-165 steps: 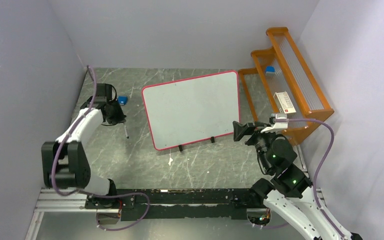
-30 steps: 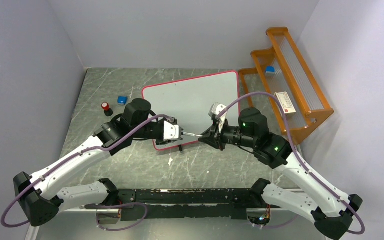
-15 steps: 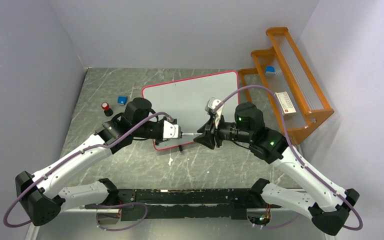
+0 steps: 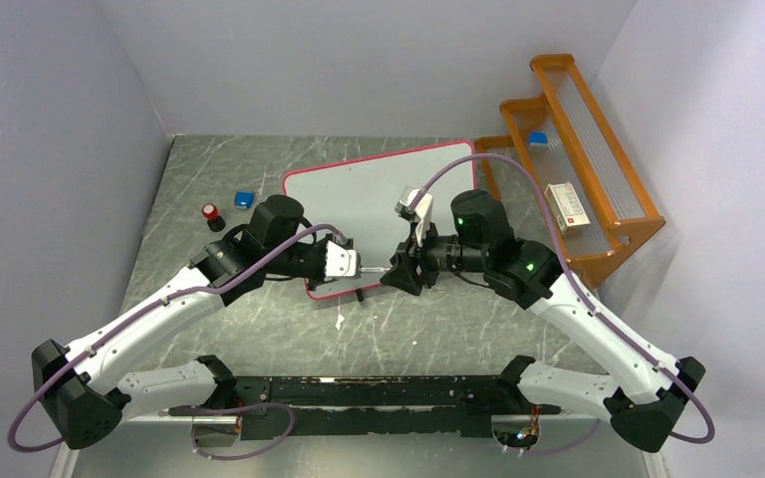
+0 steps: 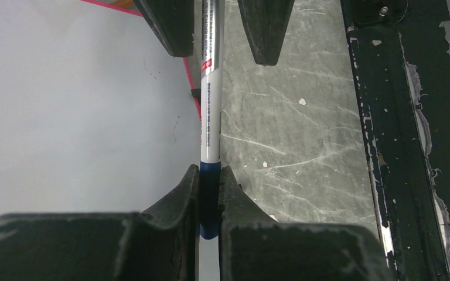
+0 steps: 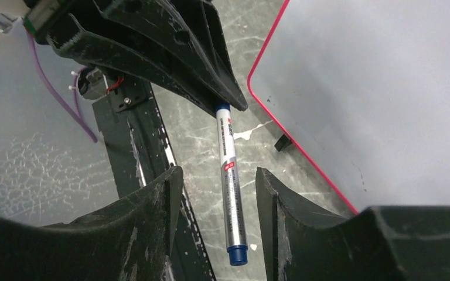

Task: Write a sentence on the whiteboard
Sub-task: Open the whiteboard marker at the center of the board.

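The whiteboard (image 4: 379, 199) sits on the table beyond both grippers. It is bare, with no writing on it yet. Just off its near edge, beside one of its black feet, a marker (image 5: 208, 105) hangs level between the two arms.

The left gripper (image 5: 210, 175) has its fingers clamped on the marker's blue end. The right gripper (image 6: 218, 172) has its fingers spread to either side of the silver barrel, and in its wrist view neither one touches it. So the marker looks to be carried by the left arm alone, and this reads as the start of a handover.

To finish it well, the right gripper should close on the silver barrel between its fingers. A sideways swing could clip the marker and twist it in the left's narrow hold. The left arm should keep still until those fingers have closed on the free end.

Which end carries the nib cannot be told from these views. That is worth settling before either arm tilts the marker toward the board.
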Robot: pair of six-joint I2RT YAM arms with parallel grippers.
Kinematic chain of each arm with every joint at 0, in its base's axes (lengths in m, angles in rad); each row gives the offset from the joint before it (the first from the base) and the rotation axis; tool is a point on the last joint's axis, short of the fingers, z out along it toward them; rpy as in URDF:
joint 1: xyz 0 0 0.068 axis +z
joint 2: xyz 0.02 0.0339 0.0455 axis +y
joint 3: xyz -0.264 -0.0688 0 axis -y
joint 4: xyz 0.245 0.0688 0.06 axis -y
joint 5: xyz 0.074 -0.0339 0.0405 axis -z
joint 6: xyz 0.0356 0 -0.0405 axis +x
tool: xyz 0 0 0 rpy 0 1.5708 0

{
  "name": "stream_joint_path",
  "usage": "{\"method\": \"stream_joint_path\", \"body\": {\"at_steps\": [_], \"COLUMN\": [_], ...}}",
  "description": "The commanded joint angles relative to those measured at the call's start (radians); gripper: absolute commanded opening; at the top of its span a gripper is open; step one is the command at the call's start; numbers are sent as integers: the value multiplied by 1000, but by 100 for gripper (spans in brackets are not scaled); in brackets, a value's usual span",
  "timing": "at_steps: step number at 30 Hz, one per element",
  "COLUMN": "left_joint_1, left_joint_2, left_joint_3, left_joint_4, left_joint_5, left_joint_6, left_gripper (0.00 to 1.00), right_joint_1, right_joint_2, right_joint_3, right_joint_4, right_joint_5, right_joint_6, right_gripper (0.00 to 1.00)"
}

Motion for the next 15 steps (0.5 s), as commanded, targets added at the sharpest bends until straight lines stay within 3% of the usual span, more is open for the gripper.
{"method": "stream_joint_path", "body": {"at_steps": [1, 7, 15], "left_joint_1": [5, 6, 6], "left_joint_2": [-7, -3, -5], "left_joint_3": [26, 27, 27], "left_joint_4": [-9, -10, -9], "left_joint_5": [11, 9, 6], "left_joint_6": [18, 16, 11], "left_gripper": [5, 5, 5], "right_joint_1": [1, 0, 1], "right_joint_2": [13, 22, 31], "right_joint_3": [14, -1, -18], "right_joint_4": [-33, -3, 21], "right_joint_5": [-15, -18, -16], "right_joint_6": [18, 25, 25], "right_gripper": [51, 43, 24]}}
